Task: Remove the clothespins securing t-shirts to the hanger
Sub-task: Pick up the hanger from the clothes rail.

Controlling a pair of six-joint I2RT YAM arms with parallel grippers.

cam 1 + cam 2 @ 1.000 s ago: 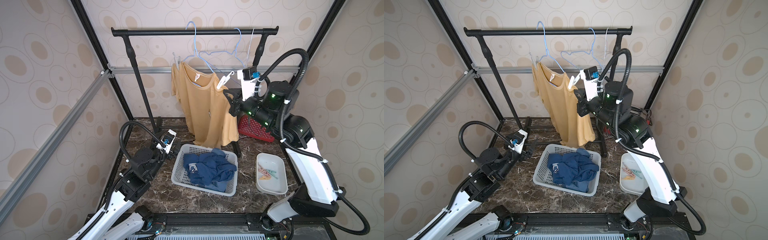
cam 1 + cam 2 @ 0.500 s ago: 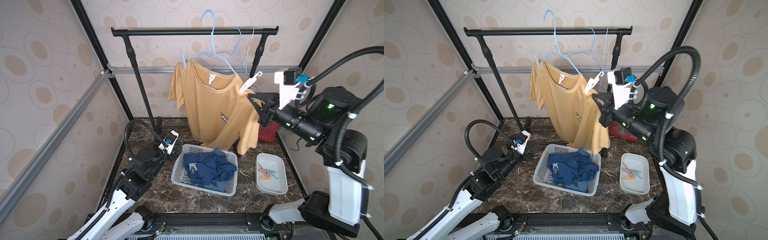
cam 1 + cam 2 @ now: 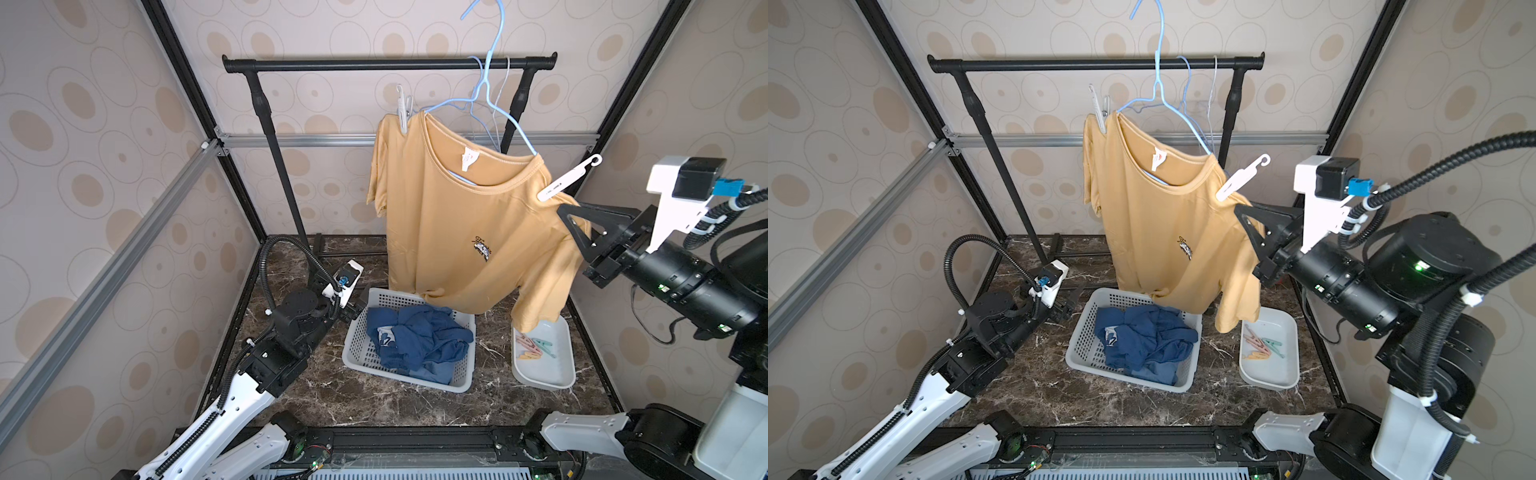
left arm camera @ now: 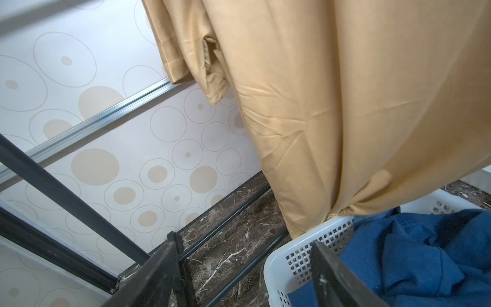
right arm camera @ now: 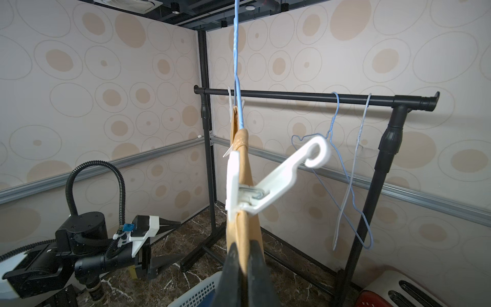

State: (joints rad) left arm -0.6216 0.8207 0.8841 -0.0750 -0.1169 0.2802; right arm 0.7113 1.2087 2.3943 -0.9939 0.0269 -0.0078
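A mustard yellow t-shirt (image 3: pixel 465 232) (image 3: pixel 1158 232) hangs on a light blue wire hanger (image 3: pixel 490 83) whose hook stands above the black rail. My right gripper (image 3: pixel 564 209) (image 3: pixel 1241 211) (image 5: pixel 243 248) is shut on the shirt's shoulder edge, just below a white hook-tipped clothespin (image 3: pixel 568 179) (image 5: pixel 263 183) clipped there. A second white clothespin (image 3: pixel 402 111) pins the other shoulder. Two blue t-shirts (image 3: pixel 419 340) lie in the white basket (image 3: pixel 357 361). My left gripper (image 3: pixel 353 308) (image 4: pixel 244 276) is open, low beside the basket, holding nothing.
A white tray (image 3: pixel 544 380) at the right holds several pastel clothespins (image 3: pixel 534 348). The black rail (image 3: pixel 374 64) carries two bare wire hangers (image 5: pixel 350 186). A red basket (image 5: pixel 372 301) sits in the back right corner. The shirt's hem touches the white basket's far rim.
My right arm has drawn back to the right and upward with the shirt, lifting the hanger's hook above the rail. The shirt has swung round to face the camera. The left arm barely moved.
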